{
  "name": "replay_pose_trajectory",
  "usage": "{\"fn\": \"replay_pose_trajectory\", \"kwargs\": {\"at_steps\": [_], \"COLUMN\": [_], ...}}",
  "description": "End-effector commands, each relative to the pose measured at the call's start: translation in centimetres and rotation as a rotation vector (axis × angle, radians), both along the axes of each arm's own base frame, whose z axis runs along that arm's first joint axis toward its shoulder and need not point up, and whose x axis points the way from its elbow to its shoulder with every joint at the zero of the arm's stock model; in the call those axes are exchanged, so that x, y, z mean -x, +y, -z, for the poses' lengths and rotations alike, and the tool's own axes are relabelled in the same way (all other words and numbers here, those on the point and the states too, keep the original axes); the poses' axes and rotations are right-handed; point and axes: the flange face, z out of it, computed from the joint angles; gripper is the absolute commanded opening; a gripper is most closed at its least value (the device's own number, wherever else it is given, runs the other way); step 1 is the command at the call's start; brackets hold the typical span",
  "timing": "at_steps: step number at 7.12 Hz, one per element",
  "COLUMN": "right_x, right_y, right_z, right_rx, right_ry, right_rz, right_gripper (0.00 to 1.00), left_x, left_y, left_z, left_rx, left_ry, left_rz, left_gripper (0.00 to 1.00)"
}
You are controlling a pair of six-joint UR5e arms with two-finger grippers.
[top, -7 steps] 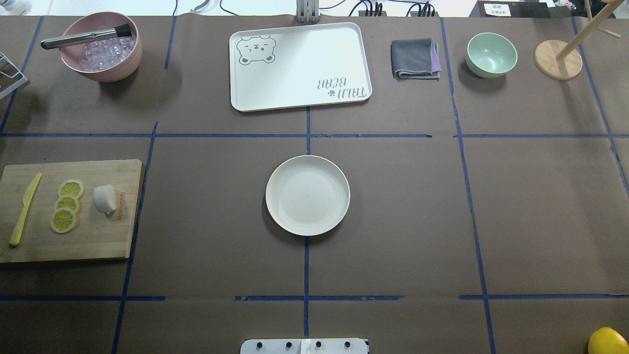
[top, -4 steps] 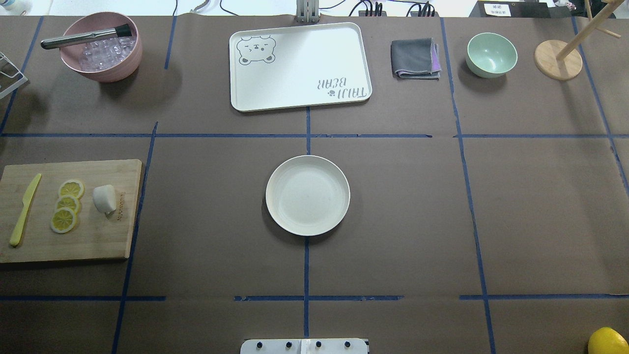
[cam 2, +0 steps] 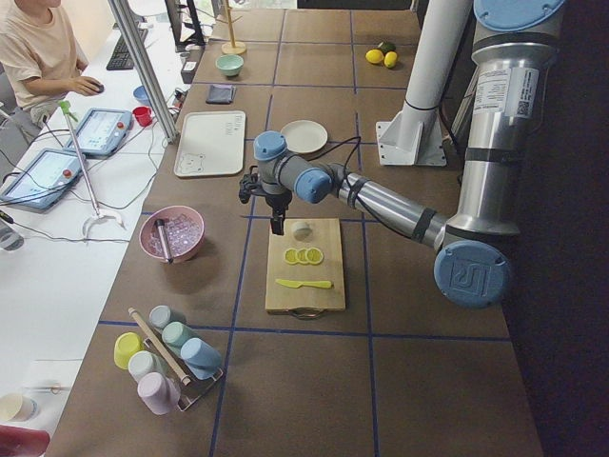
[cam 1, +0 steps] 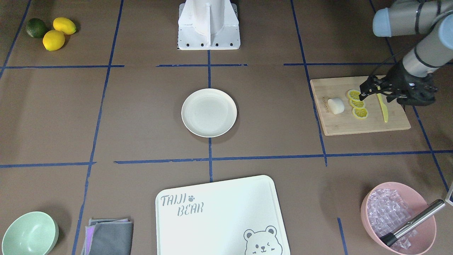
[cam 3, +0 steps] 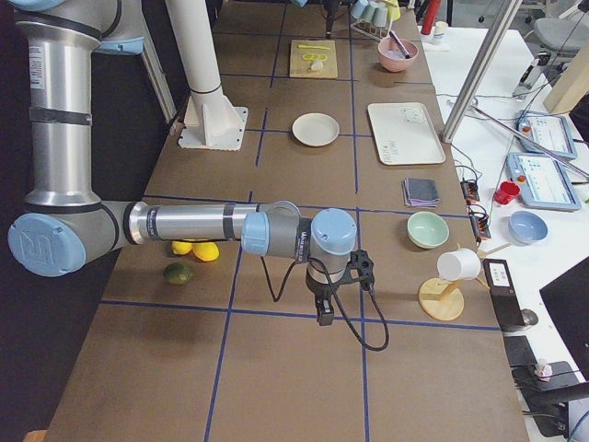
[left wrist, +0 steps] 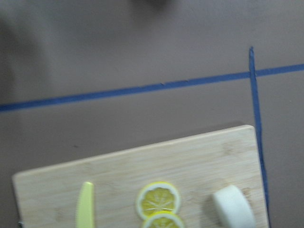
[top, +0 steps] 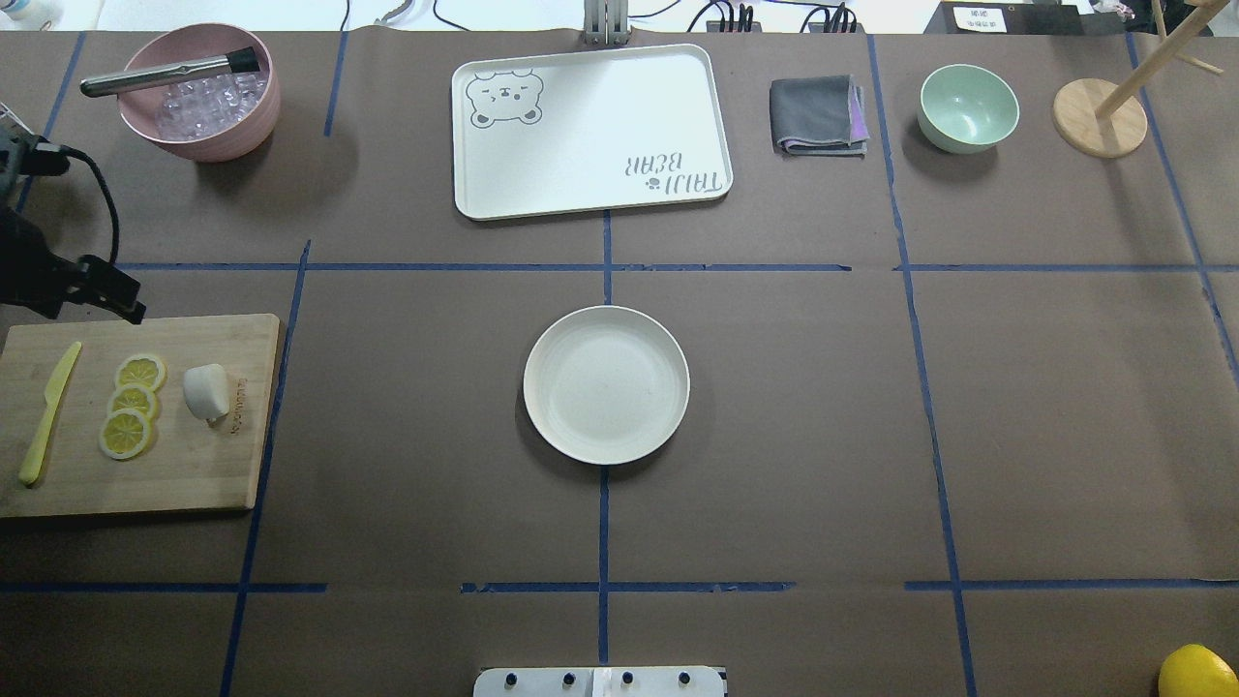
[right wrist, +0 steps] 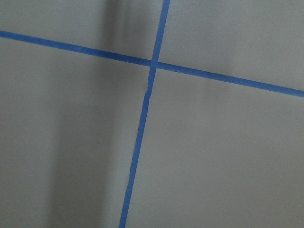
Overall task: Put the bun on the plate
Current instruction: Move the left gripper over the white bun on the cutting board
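Observation:
The white bun (top: 206,390) lies on a wooden cutting board (top: 194,474), beside the lemon slices (top: 131,402); it also shows at the lower right of the left wrist view as the bun (left wrist: 232,209). The empty cream plate (top: 606,384) sits at the table's middle, well apart from the board. My left gripper (cam 1: 368,90) hovers open and empty above the board's far edge, short of the bun (cam 1: 336,106). My right gripper (cam 3: 324,318) hangs over bare table far from the plate (cam 3: 315,129); I cannot tell its state.
A yellow knife (top: 48,411) lies on the board's left. A pink bowl of ice with a metal tool (top: 198,92), the bear-print board (top: 590,131), a grey cloth (top: 818,116) and a mint bowl (top: 968,106) line the far side. Lemons (cam 1: 53,33) sit near the base.
My left arm has come into the overhead view at its left edge, above the board's far corner. Bun and plate have not moved.

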Motion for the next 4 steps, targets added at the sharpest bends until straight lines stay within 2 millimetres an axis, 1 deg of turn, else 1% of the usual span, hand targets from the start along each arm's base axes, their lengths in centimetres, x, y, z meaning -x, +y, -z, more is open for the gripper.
{"fn": "replay_pose_trajectory", "kwargs": {"at_steps": [1,2,3,4], "right_x": [0.0,0.0,0.0,0.0], "right_y": [0.0,0.0,0.0,0.0], "right_z": [-0.1,-0.1,-0.2,-0.2], "right_rx": [0.002,0.004,0.003,0.005], "right_ry": [-0.001,-0.001,-0.001,-0.001], "right_rz": [-0.001,-0.001,0.0,0.0], "right_gripper": [1.0,1.0,1.0,1.0], "left_x": [-5.8,-8.5,-9.9,-10.3], "left_y": [2.9,4.0,4.5,4.4], "left_z": [0.4,0.1,-1.3,-2.6], "left_rx": [0.071,0.062,0.072,0.083], "left_ry": [0.03,0.03,0.016,-0.004], "left_rz": [0.077,0.128,0.127,0.125], "left_gripper": [1.0,1.0,1.0,1.0]}}
